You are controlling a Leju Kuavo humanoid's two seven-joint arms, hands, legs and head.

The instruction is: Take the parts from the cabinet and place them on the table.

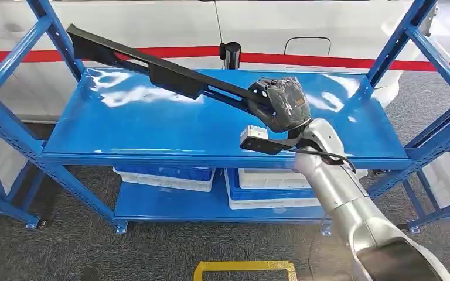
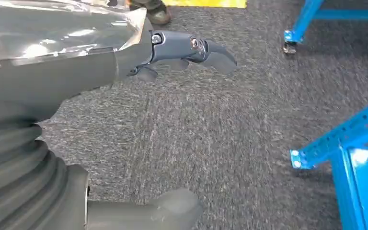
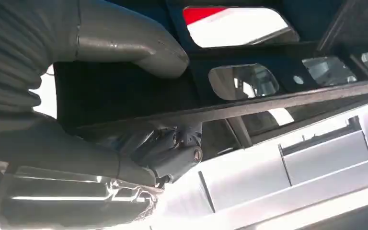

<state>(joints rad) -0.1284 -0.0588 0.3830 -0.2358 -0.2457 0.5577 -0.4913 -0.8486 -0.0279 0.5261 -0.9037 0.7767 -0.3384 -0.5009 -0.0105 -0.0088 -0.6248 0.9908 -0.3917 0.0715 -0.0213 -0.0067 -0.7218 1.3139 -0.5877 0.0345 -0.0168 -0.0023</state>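
A long black plastic part (image 1: 152,65) slants above the blue cabinet's top shelf (image 1: 152,126), its far end raised toward the back left. My right hand (image 1: 282,104) grips its near end, over the shelf's right half. In the right wrist view the thumb (image 3: 139,45) lies on one side of the black part (image 3: 249,108) and the dark fingers (image 3: 172,148) curl under it. My left hand (image 2: 124,124) hangs over grey carpet with its fingers (image 2: 191,50) and thumb (image 2: 158,213) apart and nothing between them.
White and blue bins (image 1: 164,175) and a second stack (image 1: 269,187) sit on the cabinet's lower shelf. Blue uprights (image 1: 53,29) and braces (image 1: 439,52) frame the shelf. A white car with a red barrier belt in front of it stands behind. Yellow floor tape (image 1: 243,268) marks the carpet in front.
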